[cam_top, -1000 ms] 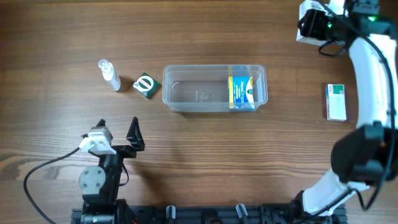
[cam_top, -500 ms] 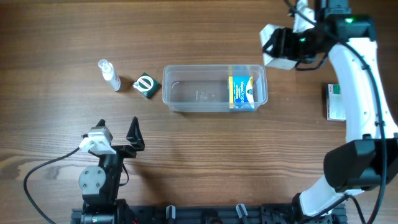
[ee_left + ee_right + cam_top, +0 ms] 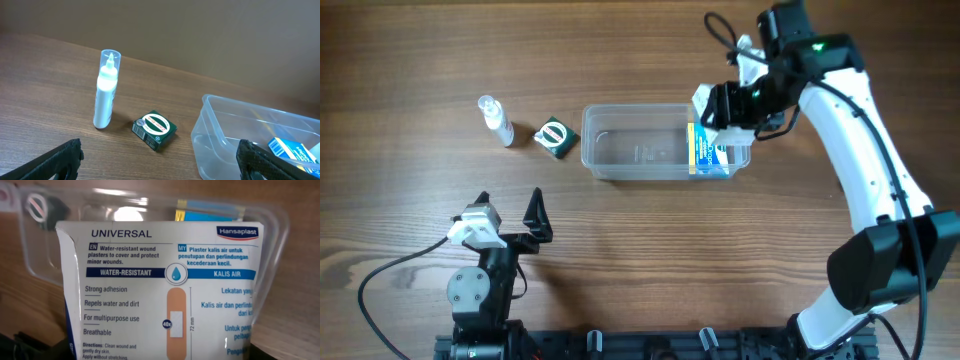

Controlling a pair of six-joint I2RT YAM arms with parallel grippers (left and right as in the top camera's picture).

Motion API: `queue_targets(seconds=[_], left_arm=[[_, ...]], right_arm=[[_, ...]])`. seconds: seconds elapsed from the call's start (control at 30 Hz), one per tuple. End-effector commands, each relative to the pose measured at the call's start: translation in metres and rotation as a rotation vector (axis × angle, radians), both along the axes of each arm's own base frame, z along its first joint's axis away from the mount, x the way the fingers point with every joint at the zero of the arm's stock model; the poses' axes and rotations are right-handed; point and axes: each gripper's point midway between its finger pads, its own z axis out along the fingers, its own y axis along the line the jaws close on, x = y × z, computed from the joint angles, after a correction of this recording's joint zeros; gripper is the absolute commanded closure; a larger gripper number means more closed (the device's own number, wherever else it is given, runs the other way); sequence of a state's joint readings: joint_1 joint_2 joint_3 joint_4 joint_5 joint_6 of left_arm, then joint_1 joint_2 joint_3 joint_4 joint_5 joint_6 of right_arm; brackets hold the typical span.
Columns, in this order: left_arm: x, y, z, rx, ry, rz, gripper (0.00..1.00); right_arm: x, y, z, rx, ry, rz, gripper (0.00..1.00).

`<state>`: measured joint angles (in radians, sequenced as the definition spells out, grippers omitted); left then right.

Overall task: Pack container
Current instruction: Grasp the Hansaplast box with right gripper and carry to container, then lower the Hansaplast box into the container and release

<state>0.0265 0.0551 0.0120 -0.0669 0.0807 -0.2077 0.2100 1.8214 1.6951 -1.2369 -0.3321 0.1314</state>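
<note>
desk (image 3: 420, 60): brown wood, carries everything.
container (image 3: 630, 150): clear, mid-desk, open top.
right claw (image 3: 725, 105): over the container's right end, pinching the plaster box.
left claw (image 3: 508, 208): spread wide, at the front left of the desk.
plaster box (image 3: 150, 295): white, "universal" print, held above the container.
blue box (image 3: 708, 150): lying in the container's right end.
bottle (image 3: 497, 120): upright, left of the container.
green box (image 3: 553, 137): between bottle and container.

**Container** (image 3: 635, 152): clear, see-through plastic tub, rectangular, with rounded corners and a raised rim. It stands upright on the wood with its top open and its long side running left to right. One blue-and-yellow box (image 3: 708, 150) sits at its right end. That right end lies under the right gripper (image 3: 725, 108), whose clamped plaster box (image 3: 150, 290) overlaps it from above. The left end lies well apart from that gripper.
</note>
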Motion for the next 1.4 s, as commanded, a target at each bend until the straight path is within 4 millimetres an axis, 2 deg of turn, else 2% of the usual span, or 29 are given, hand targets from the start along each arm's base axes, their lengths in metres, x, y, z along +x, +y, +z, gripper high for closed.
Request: queue_targets(seconds=[0.0,0.17,0.33,0.57,0.63,0.9,1.2,1.37], left_arm=[[0.000,0.000,-0.003,-0.010,0.008,-0.005,0.00],[0.000,0.000,-0.003,-0.010,0.008,-0.005,0.00],[0.000,-0.001,-0.003,-0.010,0.008,-0.005,0.00],[0.000,0.000,-0.003,-0.010,0.008,-0.005,0.00],[0.000,-0.001,-0.003,-0.010,0.008,-0.005,0.00],[0.000,-0.001,-0.003,-0.010,0.008,-0.005,0.00],[0.000,0.000,-0.003,-0.010,0.008,-0.005,0.00],[0.000,-0.001,-0.003,-0.010,0.008,-0.005,0.00]], right_arm=[[-0.005,-0.003,-0.006,-0.026,0.001,-0.009,0.30],[0.001,-0.013,-0.015,-0.083,-0.018,-0.040,0.30],[0.008,-0.012,-0.023,-0.080,-0.045,-0.040,0.30],[0.006,-0.008,-0.040,-0.102,-0.049,-0.025,0.29],[0.007,-0.006,-0.041,-0.101,-0.055,-0.021,0.29],[0.010,-0.005,-0.040,-0.101,-0.070,-0.020,0.16],[0.013,-0.005,-0.039,-0.100,-0.083,-0.021,0.15],[0.010,-0.006,-0.040,-0.102,-0.070,-0.020,0.18]])
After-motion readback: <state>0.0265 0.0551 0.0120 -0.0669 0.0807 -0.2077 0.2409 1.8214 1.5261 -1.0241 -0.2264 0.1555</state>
